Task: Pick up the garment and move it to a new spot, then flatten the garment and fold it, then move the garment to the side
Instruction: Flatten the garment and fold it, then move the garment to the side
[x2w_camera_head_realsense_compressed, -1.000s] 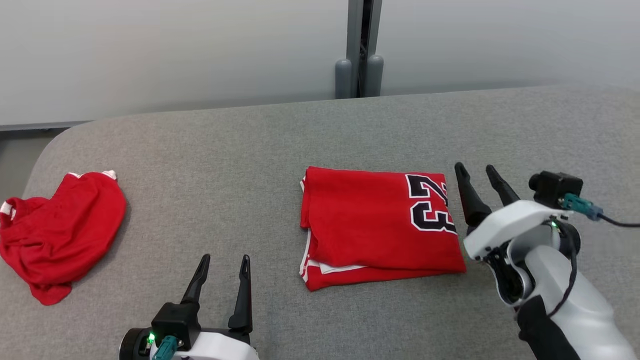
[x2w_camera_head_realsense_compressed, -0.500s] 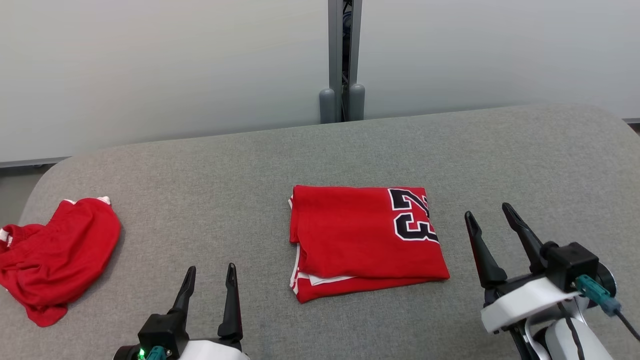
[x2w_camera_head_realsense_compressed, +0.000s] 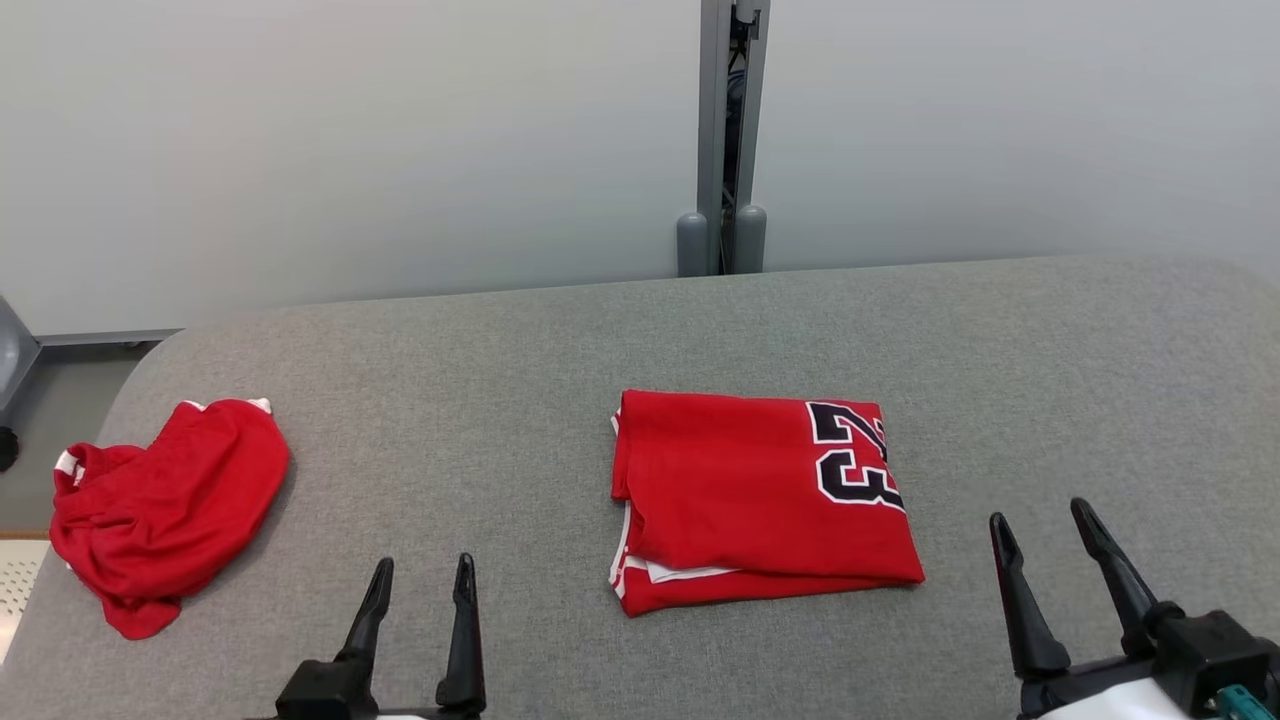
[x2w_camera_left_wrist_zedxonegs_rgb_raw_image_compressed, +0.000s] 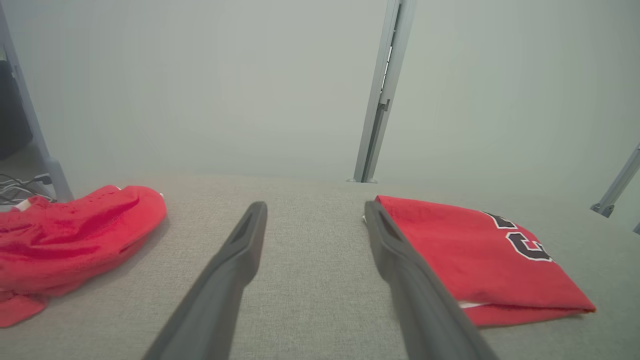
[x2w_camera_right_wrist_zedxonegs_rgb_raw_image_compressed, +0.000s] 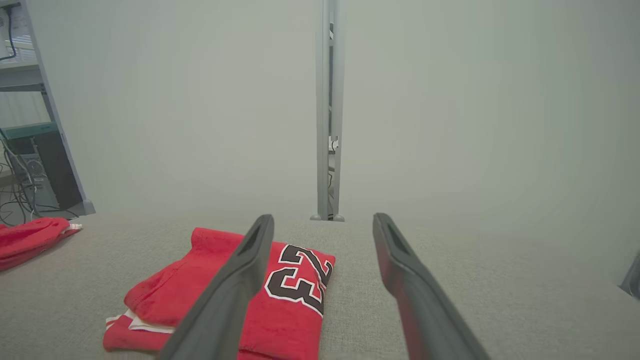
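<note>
— Listing item one: folded red garment (x2w_camera_head_realsense_compressed: 760, 500), mid grey table (x2w_camera_head_realsense_compressed: 500, 380), long axis running left-right.
— Claws?
— Both spread, empty: left gripper (x2w_camera_head_realsense_compressed: 423, 563), right gripper (x2w_camera_head_realsense_compressed: 1040, 515). Garment lies ahead, between them; right one nearer, likelier for the move aside.

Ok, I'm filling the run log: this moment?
folded red number-23 jersey: centre, grey fabric table | crumpled red garment: left | left end effector, right end effector: open, empty
</note>
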